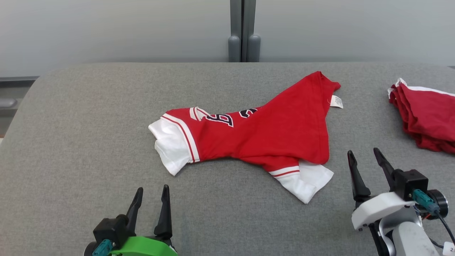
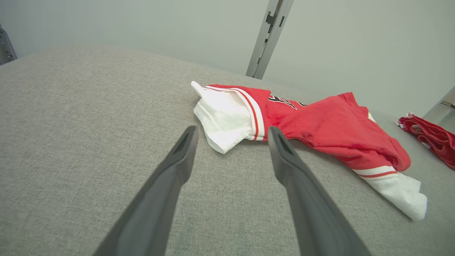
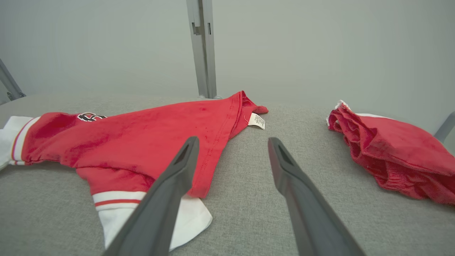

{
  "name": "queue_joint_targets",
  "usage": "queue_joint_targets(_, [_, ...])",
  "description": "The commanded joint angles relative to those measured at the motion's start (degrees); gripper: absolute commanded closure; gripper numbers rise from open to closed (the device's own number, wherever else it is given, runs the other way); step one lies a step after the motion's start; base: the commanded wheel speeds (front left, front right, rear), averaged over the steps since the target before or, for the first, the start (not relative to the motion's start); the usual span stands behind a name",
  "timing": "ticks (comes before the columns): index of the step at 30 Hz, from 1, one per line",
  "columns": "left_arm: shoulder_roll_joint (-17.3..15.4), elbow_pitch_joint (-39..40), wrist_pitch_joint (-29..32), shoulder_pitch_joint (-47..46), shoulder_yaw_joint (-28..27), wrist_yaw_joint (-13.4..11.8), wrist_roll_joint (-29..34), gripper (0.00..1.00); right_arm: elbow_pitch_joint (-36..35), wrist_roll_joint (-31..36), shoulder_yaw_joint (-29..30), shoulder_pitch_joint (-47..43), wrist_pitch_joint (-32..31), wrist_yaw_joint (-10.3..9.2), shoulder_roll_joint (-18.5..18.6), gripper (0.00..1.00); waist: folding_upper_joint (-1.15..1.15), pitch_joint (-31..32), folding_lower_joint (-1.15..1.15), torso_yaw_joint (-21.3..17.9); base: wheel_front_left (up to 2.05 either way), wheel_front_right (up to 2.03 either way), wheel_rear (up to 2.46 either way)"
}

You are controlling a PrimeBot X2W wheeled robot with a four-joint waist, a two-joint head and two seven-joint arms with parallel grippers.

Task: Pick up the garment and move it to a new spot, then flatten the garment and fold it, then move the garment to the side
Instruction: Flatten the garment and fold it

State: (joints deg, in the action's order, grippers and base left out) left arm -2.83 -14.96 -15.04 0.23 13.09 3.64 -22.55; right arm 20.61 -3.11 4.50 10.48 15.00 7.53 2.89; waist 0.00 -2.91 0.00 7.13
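Note:
The garment (image 1: 270, 135), a bright red T-shirt with white red-striped sleeves, lies crumpled and twisted in the middle of the grey surface, its white hem tag (image 1: 336, 101) at the far right corner. It also appears as the garment (image 2: 330, 131) in the left wrist view and the garment (image 3: 149, 138) in the right wrist view. My left gripper (image 1: 153, 192) stands open near the front edge, short of the left sleeve, holding nothing. My right gripper (image 1: 364, 154) is open just right of the lower sleeve, clear of the cloth. Black chest letters are partly hidden by folds.
A second red cloth pile (image 1: 424, 117) with a white edge lies at the far right of the grey padded surface (image 1: 89, 142). A grey post (image 1: 243, 32) stands behind the back edge against a pale wall.

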Motion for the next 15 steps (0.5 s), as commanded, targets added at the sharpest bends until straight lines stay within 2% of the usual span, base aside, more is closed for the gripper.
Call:
queue_joint_targets(1, [-0.13, -0.10, -0.18, 0.88, -0.50, 0.41, 0.66, 0.00, -0.60, -2.25, -0.60, -1.89, 0.23, -0.09, 0.10, 0.00, 0.00, 1.91, 0.00, -1.16, 0.00, 0.00, 0.00])
queue_joint_targets(6, [-0.13, 0.03, -0.18, 2.00, -1.56, 0.62, 0.68, 0.00, -1.69, -6.73, -2.37, -5.68, 0.24, -0.09, 0.13, 0.00, 0.00, 2.61, 0.00, -1.48, 0.00, 0.00, 0.00])
queue_joint_targets(15, [-0.13, -0.20, -0.18, -0.21, -1.36, 0.96, 2.15, 0.00, -2.66, -5.81, -2.88, -4.86, 0.24, -0.09, 0.11, 0.00, 0.00, 1.36, 0.00, -2.12, 0.00, 0.00, 0.00])
